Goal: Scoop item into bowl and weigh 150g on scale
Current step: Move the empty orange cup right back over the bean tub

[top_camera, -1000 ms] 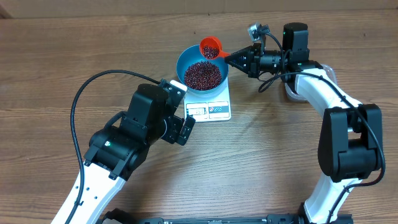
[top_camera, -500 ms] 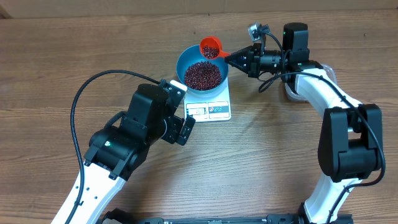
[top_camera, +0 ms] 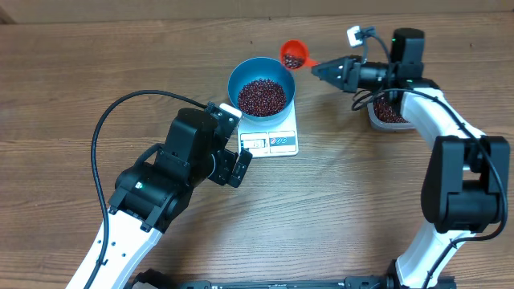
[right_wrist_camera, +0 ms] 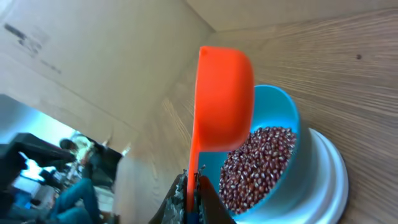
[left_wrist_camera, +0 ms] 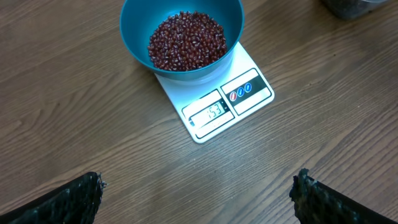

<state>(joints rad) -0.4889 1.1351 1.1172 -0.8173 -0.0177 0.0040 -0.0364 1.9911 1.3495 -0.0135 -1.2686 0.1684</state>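
Observation:
The blue bowl (top_camera: 232, 85) stands on the white scale (top_camera: 277, 142) and holds a heap of dark red beans (top_camera: 262, 96). In the left wrist view the scale's display (left_wrist_camera: 212, 112) reads 153. My right gripper (top_camera: 319, 68) is shut on the handle of an orange scoop (top_camera: 293, 54), which hangs above the table just back-right of the bowl with a few beans in it. The right wrist view shows the scoop (right_wrist_camera: 224, 93) tilted on edge before the bowl (right_wrist_camera: 283, 109). My left gripper (left_wrist_camera: 198, 190) stands open over bare wood in front of the scale (left_wrist_camera: 255, 96), holding nothing.
A clear plastic tub (top_camera: 392, 114) with more beans sits at the right, under the right arm. The left arm (top_camera: 173, 172) and its black cable (top_camera: 108, 120) fill the left front of the wooden table. A cardboard wall runs along the back edge.
The right gripper has drawn the scoop off the bowl's rim, moving it to the right and back. The left arm, bowl and scale have not moved.

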